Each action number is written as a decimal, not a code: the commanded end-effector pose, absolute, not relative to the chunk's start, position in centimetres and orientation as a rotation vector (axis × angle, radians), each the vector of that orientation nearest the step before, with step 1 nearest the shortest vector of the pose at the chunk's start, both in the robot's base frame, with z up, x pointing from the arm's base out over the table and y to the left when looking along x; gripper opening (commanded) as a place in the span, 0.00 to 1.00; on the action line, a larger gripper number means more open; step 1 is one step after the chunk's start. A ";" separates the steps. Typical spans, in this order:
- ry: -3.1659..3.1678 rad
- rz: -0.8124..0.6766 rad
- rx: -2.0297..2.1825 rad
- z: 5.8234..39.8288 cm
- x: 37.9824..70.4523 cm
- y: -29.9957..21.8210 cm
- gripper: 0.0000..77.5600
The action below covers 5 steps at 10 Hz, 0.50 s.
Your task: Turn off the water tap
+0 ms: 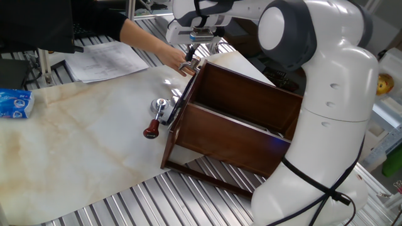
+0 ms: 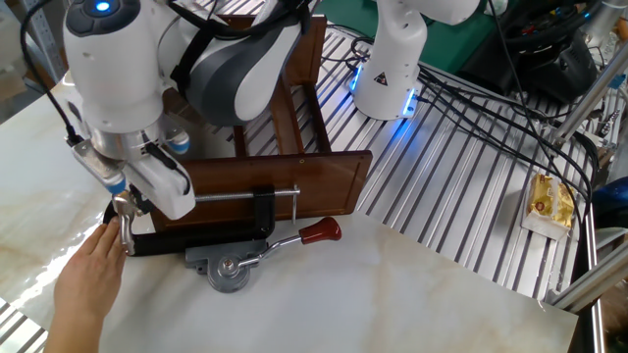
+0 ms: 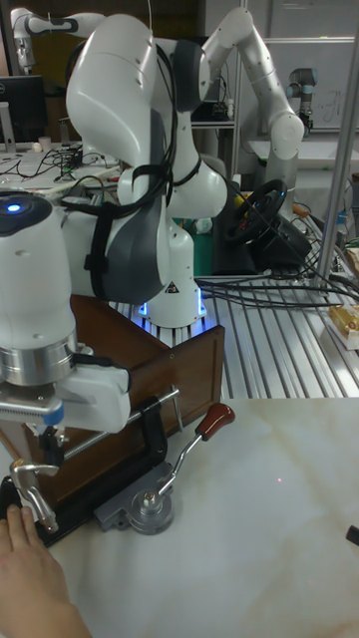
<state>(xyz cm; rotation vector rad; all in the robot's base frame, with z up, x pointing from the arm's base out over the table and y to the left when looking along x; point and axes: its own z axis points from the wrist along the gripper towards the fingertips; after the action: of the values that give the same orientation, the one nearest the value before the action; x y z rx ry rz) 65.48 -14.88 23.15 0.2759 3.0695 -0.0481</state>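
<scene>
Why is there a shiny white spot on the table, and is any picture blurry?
In one fixed view, lamp glare makes a bright patch on the marble table near the water tap. In the other fixed view, glare streaks the table's left edge. In the tall fixed view the robot's blue light glows. All three views look sharp.
</scene>
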 end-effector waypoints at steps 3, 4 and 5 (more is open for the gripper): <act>3.061 -0.064 0.296 23.8 67.4 -15.2 0.00; 3.059 -0.067 0.297 23.6 67.6 -15.2 0.00; 3.056 -0.067 0.300 23.6 67.7 -15.2 0.00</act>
<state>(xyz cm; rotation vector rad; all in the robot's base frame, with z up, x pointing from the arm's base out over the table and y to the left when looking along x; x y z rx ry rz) 67.47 -15.05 23.49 0.2944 3.0641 -0.0625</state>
